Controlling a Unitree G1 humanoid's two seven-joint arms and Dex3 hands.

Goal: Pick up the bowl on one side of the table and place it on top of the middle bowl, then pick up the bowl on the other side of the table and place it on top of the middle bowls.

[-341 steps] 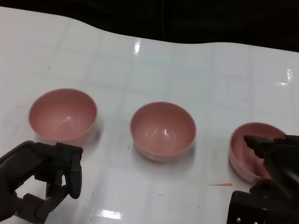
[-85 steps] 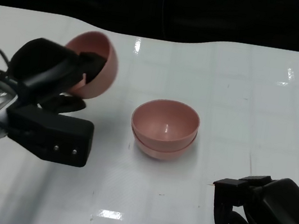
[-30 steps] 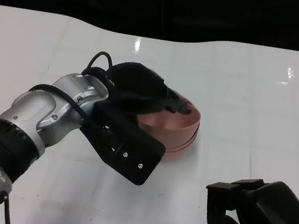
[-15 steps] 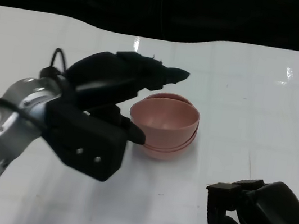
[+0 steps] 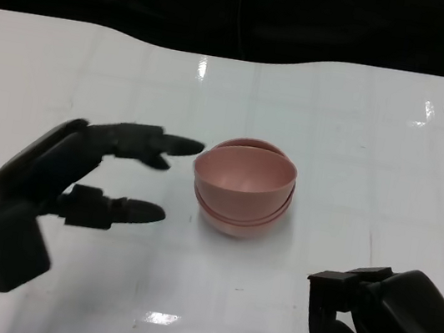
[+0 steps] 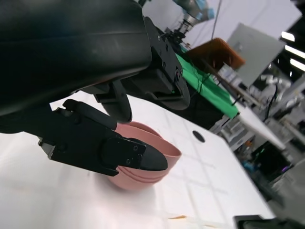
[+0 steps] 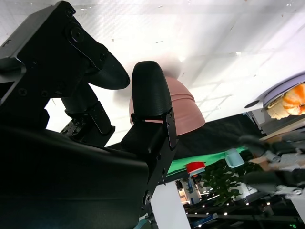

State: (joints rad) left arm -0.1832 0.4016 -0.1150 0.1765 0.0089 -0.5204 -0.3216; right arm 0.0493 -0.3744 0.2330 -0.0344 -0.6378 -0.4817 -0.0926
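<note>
The stack of pink bowls point(image 5: 243, 189) sits on the white table point(image 5: 362, 138), and I take it as my landmark: three rims show, nested one inside another, the top bowl tilted a little so its rim does not lie level with those beneath. My left hand point(image 5: 77, 173) hovers just to the left of the stack, holding nothing, its fingers point(image 5: 154, 143) spread and stretched toward the bowls, the upper fingertip close to the top rim but not touching it, the lower one apart from the stack's side. In my left wrist view the same stack point(image 6: 143, 162) shows beyond my outstretched black fingers point(image 6: 105, 143), with a gap between them and the pink wall. My right hand point(image 5: 386, 328) rests near the table's front edge, to the right of the stack and nearer me, well apart from it, its fingers curled inward around nothing. My right wrist view catches the stack point(image 7: 178, 109) past those curled fingers.
</note>
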